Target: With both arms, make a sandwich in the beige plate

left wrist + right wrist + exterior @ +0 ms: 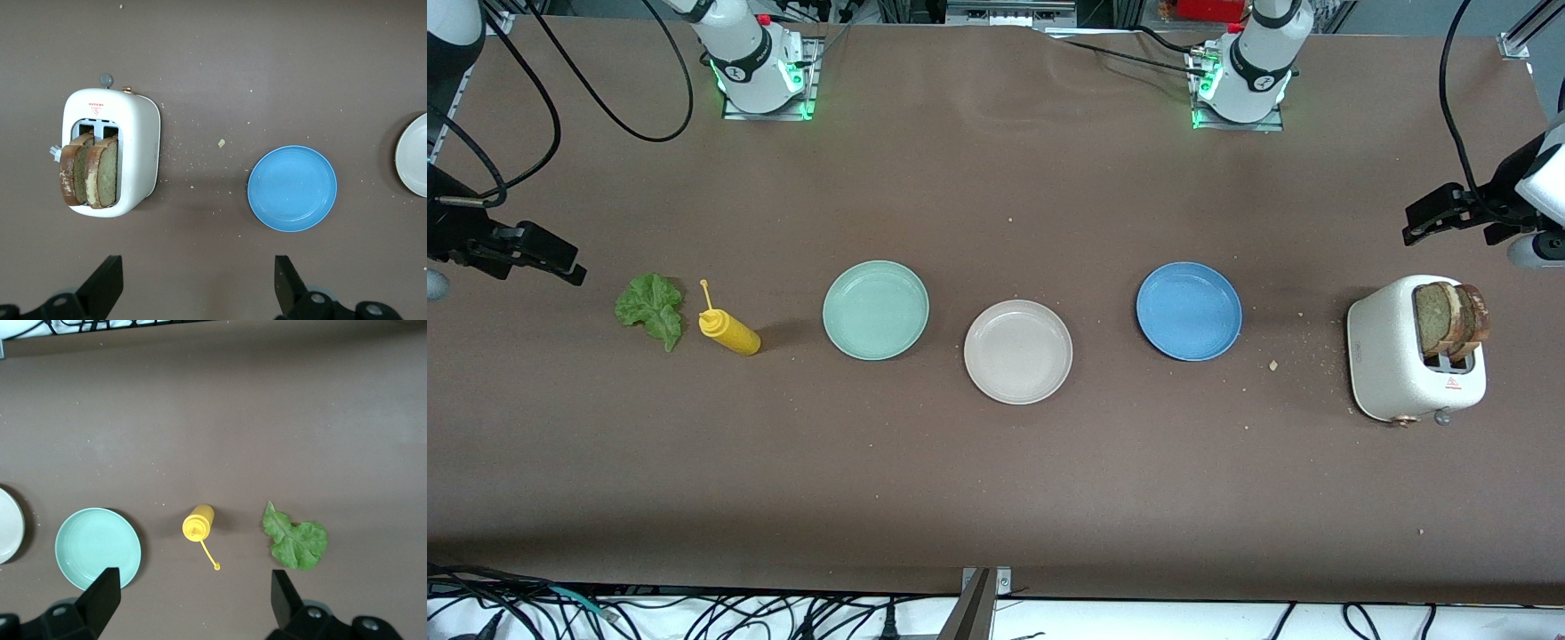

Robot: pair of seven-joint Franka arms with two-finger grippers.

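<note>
The left end effector (1436,216) hangs at the right edge of the front frame, over bare counter (996,480) just above the toaster; its fingers (107,283) stand wide apart with nothing between them. The white toaster (1387,356) sits at the left arm's end of the counter, two browned bread slices (1449,318) upright in its slots and crumbs scattered beside it. The right end effector (538,255) hangs at the left edge of the frame, over counter near the lettuce, fingers (103,597) likewise spread and empty. The green lettuce leaf (651,308) lies flat, with a yellow squeeze bottle (729,331) standing upright just beside it. The beige plate (1017,351) lies empty at mid-frame, between the mint green plate (875,309) and the blue plate (1189,310), slightly nearer the camera than both.
</note>
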